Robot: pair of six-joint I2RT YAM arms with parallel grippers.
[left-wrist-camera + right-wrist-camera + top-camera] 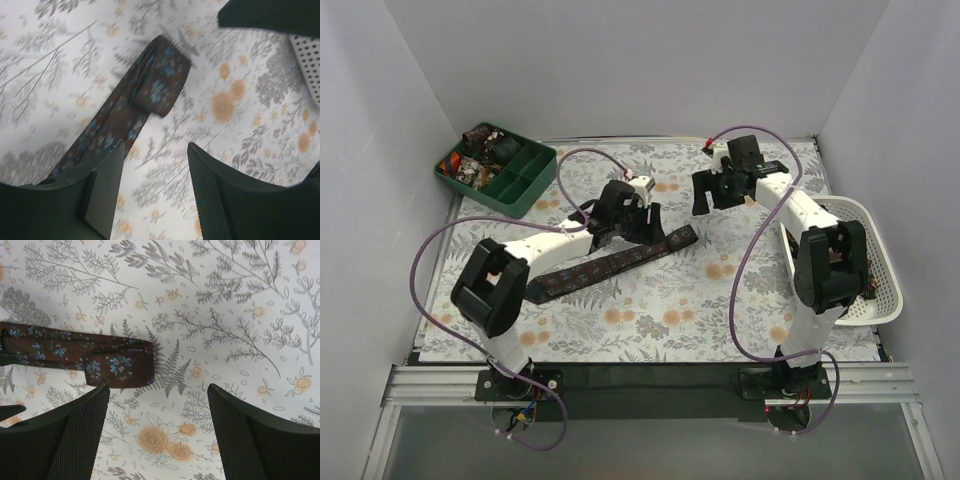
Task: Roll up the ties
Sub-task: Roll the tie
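- A brown tie (620,262) lay slantwise on the flowered cloth (720,300). Its far end (161,85) was doubled over once, likely the seed of a coil.
- The left gripper (156,147) hung just above the tie, short of the fold. Its jaws were parted and empty, seemingly poised to pin or turn the fabric.
- The right gripper (156,390) hovered past the folded end, spread wide and gripping nothing, probably to take hold of the fold and roll it on.
- Small coils sat in the far compartments of the green tray (520,180), so finished ties presumably belonged there.
- The basket (885,268) stood at the right edge.
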